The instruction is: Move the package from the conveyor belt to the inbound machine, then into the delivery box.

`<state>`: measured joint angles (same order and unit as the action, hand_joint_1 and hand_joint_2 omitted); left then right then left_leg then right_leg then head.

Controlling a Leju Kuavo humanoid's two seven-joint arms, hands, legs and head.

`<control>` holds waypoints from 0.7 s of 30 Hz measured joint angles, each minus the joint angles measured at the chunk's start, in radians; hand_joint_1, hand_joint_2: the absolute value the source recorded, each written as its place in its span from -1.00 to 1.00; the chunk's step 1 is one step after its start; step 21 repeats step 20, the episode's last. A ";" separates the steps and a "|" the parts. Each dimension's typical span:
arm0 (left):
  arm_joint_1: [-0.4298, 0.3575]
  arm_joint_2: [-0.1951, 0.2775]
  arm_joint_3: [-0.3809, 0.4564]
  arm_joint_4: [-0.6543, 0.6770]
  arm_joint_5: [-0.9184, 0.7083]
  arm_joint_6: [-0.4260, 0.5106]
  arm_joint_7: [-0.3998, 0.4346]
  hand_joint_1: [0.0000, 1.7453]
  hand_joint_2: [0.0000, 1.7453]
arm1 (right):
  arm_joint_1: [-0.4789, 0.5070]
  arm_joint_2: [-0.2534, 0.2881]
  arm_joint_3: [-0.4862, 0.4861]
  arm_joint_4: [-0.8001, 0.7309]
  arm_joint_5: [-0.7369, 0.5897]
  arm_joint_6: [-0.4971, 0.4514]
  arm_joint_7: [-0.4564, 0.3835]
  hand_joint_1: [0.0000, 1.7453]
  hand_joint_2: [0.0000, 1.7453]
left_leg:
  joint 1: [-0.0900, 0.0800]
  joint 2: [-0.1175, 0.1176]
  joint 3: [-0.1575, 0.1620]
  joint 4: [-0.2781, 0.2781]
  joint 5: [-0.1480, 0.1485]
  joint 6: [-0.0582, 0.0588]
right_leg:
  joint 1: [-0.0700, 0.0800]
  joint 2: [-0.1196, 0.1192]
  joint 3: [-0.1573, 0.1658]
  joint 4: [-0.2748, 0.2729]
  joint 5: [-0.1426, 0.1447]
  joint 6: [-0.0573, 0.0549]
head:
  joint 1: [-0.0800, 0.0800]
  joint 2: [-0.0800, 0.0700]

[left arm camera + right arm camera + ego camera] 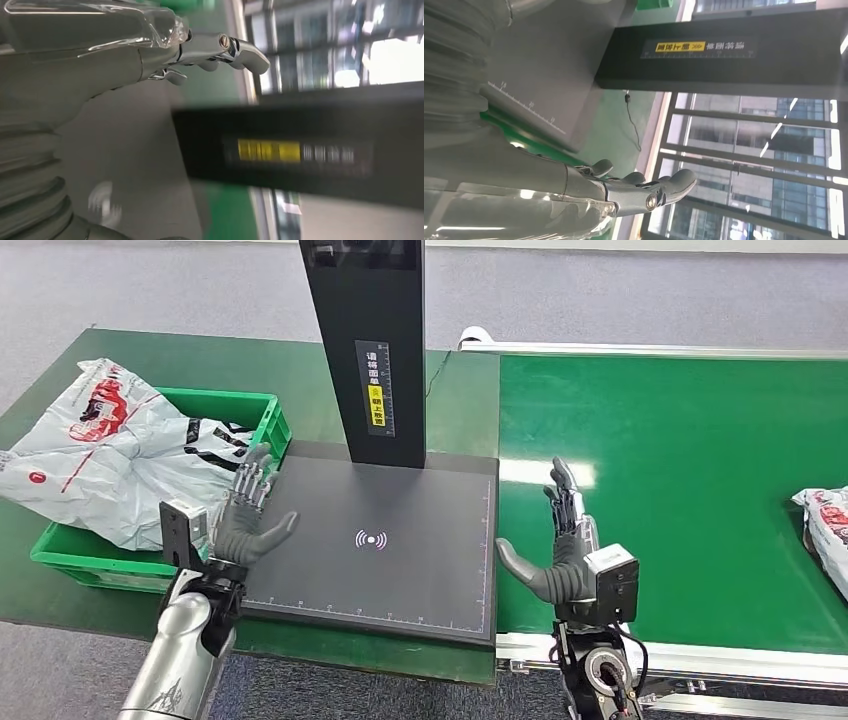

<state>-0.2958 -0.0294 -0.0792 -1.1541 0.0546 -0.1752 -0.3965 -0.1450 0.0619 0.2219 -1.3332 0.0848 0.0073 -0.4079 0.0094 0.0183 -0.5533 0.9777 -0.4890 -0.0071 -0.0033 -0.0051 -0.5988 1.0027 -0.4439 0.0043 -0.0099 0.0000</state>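
A white package with red print point(826, 525) lies on the green conveyor belt point(690, 470) at the far right edge, partly cut off. The dark inbound machine plate point(400, 550) sits in the middle, its black post point(372, 340) rising behind; the post also appears in the wrist views point(300, 150) point(734, 50). My left hand point(245, 520) hovers open over the plate's left edge, holding nothing. My right hand point(560, 550) is open above the belt, just right of the plate, well left of the package. The green delivery box point(255, 425) stands at the left.
White plastic packaging fills the green box and spills over its left rim. The box and the machine stand on a green table point(130, 350). A silver rail point(680, 660) borders the belt's near edge.
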 joint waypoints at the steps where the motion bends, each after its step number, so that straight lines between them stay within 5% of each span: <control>1: 0.003 -0.005 -0.012 0.004 0.023 -0.022 0.002 -1.00 1.00 | -0.004 0.002 0.002 0.003 -0.001 0.006 0.000 -1.00 1.00 | 0.000 0.000 0.000 0.000 0.000 0.000 | 0.000 0.000 0.000 0.000 0.000 0.000 | 0.000 0.000; 21: 0.019 -0.047 -0.061 0.028 0.045 0.026 -0.028 -1.00 1.00 | -0.114 0.032 0.052 0.183 -0.050 0.083 0.039 -1.00 1.00 | 0.000 0.000 0.000 0.000 0.000 0.000 | 0.000 0.000 0.000 0.000 0.000 0.000 | 0.000 0.000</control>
